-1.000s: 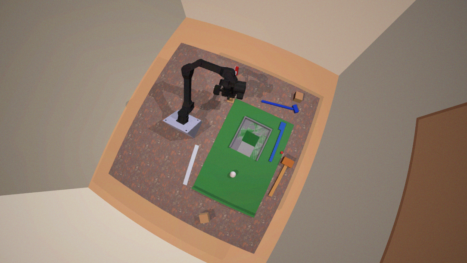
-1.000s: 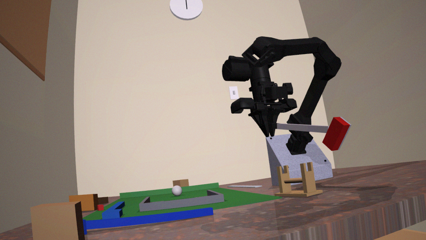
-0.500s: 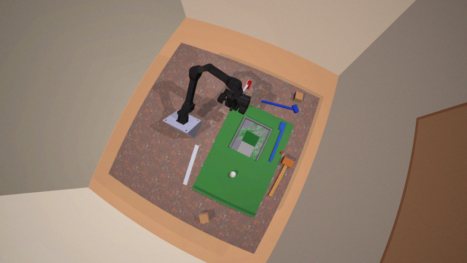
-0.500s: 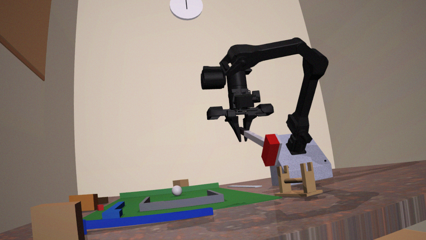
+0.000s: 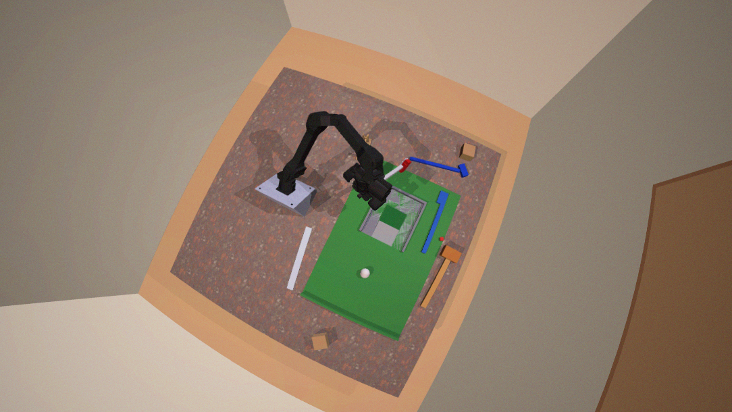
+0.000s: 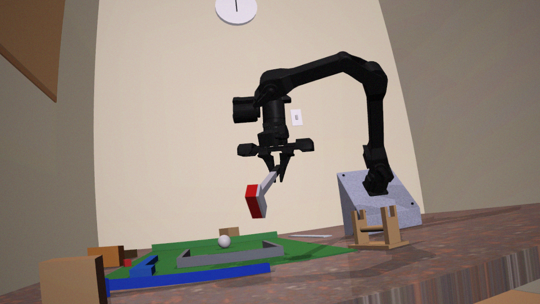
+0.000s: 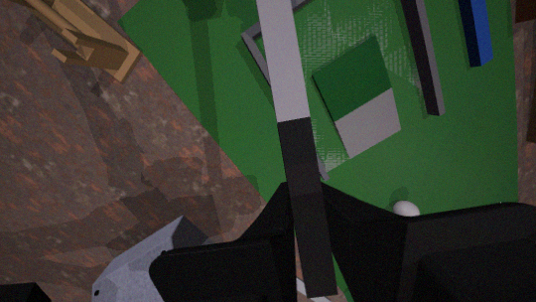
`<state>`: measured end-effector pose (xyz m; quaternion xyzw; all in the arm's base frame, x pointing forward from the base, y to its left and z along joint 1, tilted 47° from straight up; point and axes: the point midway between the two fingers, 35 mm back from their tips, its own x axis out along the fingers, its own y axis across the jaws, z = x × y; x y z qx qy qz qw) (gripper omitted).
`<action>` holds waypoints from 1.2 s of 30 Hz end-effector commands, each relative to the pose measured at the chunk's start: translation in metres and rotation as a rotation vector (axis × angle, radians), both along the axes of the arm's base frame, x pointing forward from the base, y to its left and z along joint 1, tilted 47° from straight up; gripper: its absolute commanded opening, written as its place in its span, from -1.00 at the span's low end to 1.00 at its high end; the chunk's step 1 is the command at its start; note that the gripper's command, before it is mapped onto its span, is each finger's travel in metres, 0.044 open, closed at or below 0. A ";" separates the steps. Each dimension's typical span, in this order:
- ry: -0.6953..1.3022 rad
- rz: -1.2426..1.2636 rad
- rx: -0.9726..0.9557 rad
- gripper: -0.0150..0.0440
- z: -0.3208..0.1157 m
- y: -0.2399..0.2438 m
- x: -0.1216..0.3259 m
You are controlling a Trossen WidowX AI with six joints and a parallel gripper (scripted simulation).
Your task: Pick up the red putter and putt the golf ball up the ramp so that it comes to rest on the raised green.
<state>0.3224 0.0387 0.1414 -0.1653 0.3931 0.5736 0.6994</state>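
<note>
Jaws clamped on the dark grip of the red putter (image 6: pixel 260 192), the gripper (image 6: pixel 277 172) hangs high above the green mat (image 5: pixel 358 286), as we see from the exterior view. The putter's grey shaft slants down and away from the fingers, its red head well clear of the mat.

From the top view we find the arm reaching over the grey-walled frame (image 5: pixel 415 221), with the putter's red head (image 5: pixel 405 165) poking out past the mat's far edge, near a blue putter (image 5: pixel 437 165) that lies on the speckled brown table (image 5: pixel 225 240). Inside the frame we make out the raised green (image 5: pixel 393 216) with its grey ramp (image 5: pixel 385 233) below it. The golf ball (image 5: pixel 364 273) sits on the mat, well apart from the ramp's foot.

A blue bar (image 5: pixel 435 221) lies along the frame's outer side, a wooden mallet (image 5: pixel 439 276) rests just off the mat, and a white strip (image 5: pixel 299 257) lies on the opposite side. The empty wooden stand (image 6: pixel 375 228) sits beside the arm's grey base (image 6: pixel 377 204).

We can read no brands, labels or writing anywhere.
</note>
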 end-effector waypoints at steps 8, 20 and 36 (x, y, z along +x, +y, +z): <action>0.165 -0.184 -0.019 -0.49 -0.049 -0.056 0.018; 0.346 -0.394 -0.018 -0.49 -0.105 -0.113 0.016; 0.581 -0.620 -0.004 -0.49 -0.187 -0.185 -0.015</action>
